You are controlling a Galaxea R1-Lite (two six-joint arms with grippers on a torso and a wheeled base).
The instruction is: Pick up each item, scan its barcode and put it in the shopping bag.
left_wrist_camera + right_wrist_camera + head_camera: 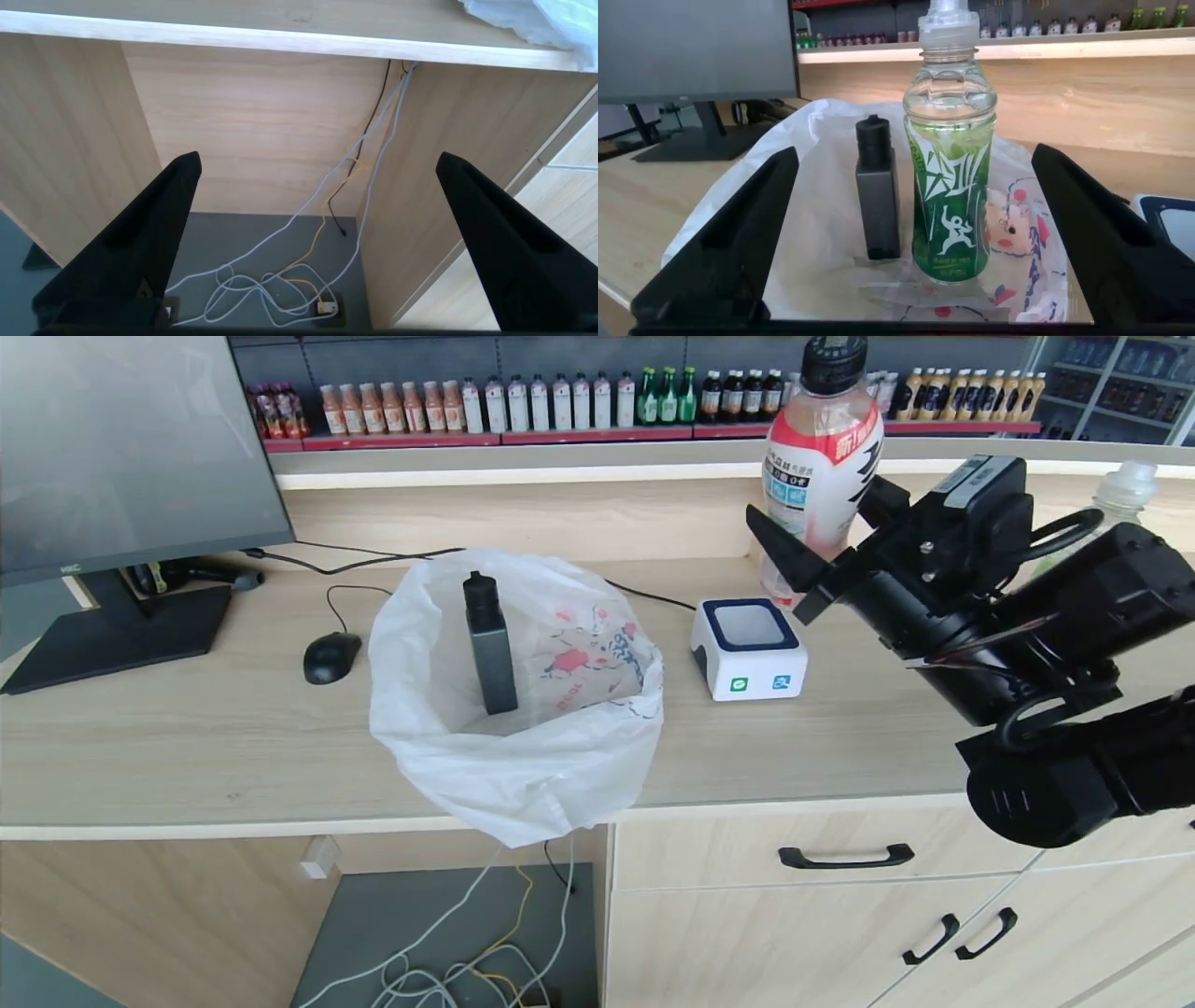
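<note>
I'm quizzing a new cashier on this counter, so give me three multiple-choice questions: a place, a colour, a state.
1. Where is the dark grey bottle? A in the shopping bag B on the floor C on the back shelf
2. The top rim of the scanner is: A red B dark blue C green
3. The fingers of the left gripper are: A shut B clamped on a bottle C open, empty
Answers: 1 A, the white bag walls surround it; 2 B, blue frames its window; 3 C, fingers apart, nothing between.
</note>
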